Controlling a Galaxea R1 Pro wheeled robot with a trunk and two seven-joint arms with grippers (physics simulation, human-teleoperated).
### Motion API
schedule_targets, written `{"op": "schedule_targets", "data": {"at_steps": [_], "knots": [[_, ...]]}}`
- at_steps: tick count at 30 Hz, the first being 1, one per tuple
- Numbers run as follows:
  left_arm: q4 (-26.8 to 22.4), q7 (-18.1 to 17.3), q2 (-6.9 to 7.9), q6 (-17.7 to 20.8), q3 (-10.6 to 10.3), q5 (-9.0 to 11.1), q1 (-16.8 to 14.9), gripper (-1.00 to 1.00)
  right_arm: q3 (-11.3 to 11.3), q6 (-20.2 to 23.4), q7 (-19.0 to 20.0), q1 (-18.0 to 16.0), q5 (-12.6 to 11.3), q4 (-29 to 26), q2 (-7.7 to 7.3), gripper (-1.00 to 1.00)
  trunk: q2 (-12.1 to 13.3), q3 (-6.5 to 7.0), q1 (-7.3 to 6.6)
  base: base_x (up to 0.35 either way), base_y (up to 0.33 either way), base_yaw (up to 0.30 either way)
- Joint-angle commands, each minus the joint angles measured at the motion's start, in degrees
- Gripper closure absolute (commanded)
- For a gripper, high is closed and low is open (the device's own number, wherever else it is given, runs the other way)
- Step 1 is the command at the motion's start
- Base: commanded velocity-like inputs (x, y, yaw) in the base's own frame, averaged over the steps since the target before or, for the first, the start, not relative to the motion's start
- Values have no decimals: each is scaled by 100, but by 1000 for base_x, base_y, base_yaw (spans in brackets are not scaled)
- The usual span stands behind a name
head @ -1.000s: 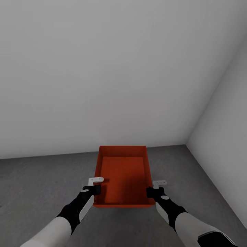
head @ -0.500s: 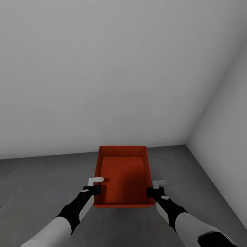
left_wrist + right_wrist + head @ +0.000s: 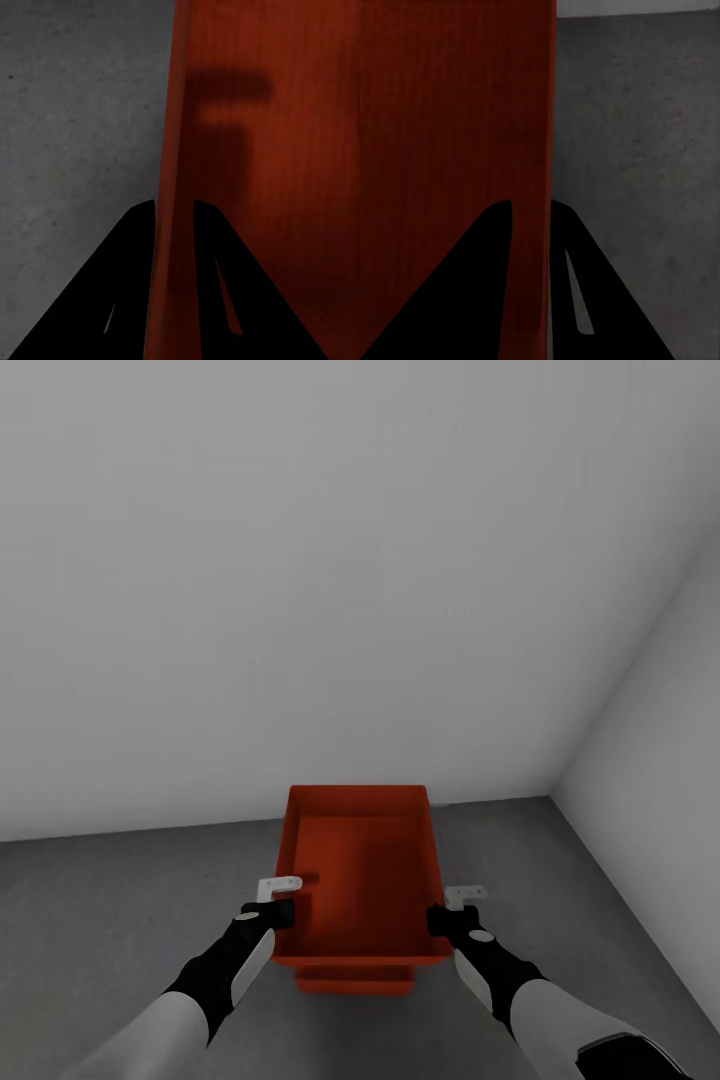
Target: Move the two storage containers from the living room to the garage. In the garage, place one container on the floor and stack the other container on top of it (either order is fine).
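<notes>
Against the pale grey walls [image 3: 300, 560] of a garage corner, where two walls are seen to meet the dark concrete floor [image 3: 120, 890], one orange-red bin [image 3: 360, 880] is held level above the ground. It is carried from both sides, presumably so that its weight is shared and its open top kept upward for stacking. A second bin [image 3: 355, 980] is glimpsed just under the near edge of the held one, low by the floor; whether it rests on the floor cannot be told for certain, though it is judged to be the base of the intended stack, and the carried bin appears to be lined up over it. Two bins are thus counted, and two arms. The left end effector [image 3: 283, 909] is closed on the bin's left wall, its fingers [image 3: 135, 247] set one on either side of the wall in the left wrist view. The right end effector [image 3: 437, 916] is likewise clamped on the right wall, the rim passing between its fingers [image 3: 487, 255].
</notes>
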Motion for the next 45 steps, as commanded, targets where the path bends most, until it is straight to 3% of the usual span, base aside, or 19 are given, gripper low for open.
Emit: {"op": "schedule_targets", "data": {"at_steps": [1, 14, 25, 45], "knots": [[-22, 85, 56, -429, 88, -111, -8, 100, -9, -32, -38, -2, -85, 20, -36, 100, -10, -10, 6, 321, 0, 0], [-26, 85, 56, -429, 93, -111, -8, 100, -10, -12, -41, -2, -85, 20, -36, 100, -10, -10, 6, 271, 0, 0], [-26, 85, 56, -429, 95, -111, -8, 100, -17, -4, -41, -2, -85, 20, -39, 100, -10, -17, 6, 15, 0, 0], [-26, 88, 56, -429, 93, -111, -8, 100, -18, -12, -41, -2, -85, 20, -35, 100, -10, -190, 6, 0, 0, 0]]}}
